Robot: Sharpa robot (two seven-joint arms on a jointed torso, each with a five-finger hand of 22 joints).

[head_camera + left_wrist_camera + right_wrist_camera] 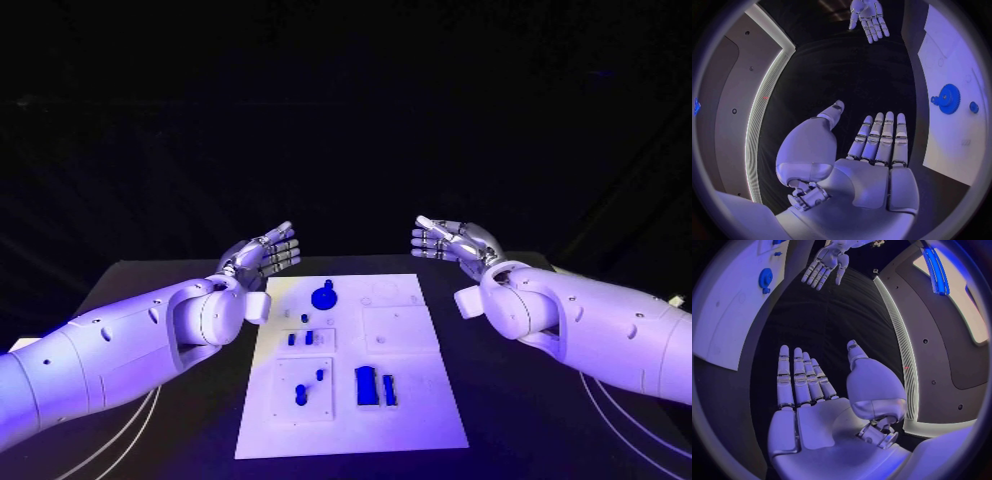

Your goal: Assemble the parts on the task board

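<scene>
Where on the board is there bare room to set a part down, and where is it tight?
The task board is bare along its near edge and its right side, around the empty square recess. It is crowded on the left: the blue gear at the far end, small blue pieces below it, and two tall blue blocks near the middle. The left hand and right hand hover beyond the far edge.

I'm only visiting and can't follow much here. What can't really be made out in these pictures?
- The small blue pieces on the white board, head view: too small to tell their shapes.
- The board in the left wrist view: cut off by the circle's rim beyond the blue gear.
- The table, head view: its near corners are hidden under both arms.
- Left hand and right hand: both open, holding nothing.
</scene>
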